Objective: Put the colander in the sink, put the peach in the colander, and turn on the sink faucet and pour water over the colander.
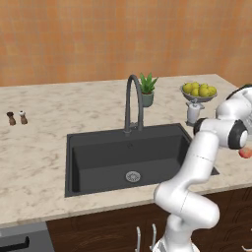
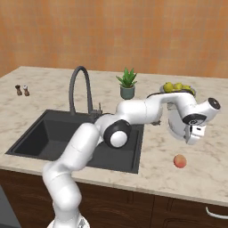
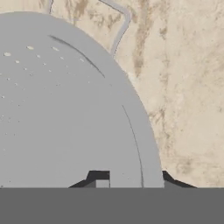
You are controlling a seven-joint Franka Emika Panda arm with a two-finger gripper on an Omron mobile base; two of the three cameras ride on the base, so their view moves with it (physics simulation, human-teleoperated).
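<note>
Clenching the tool (image 2: 192, 139) on the near rim of the colander (image 3: 65, 109), a light, stiff, slippery bowl, right of the sink (image 2: 53, 138)

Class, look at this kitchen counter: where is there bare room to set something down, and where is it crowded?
The sink basin is bare around its drain. The counter lies open between the shakers and the sink's left rim. Right of the sink is crowded: fruit bowl, colander under the gripper, peach.

Plant (image 1: 147, 90); fruit bowl (image 1: 199, 91); shakers (image 1: 16, 118)
</note>
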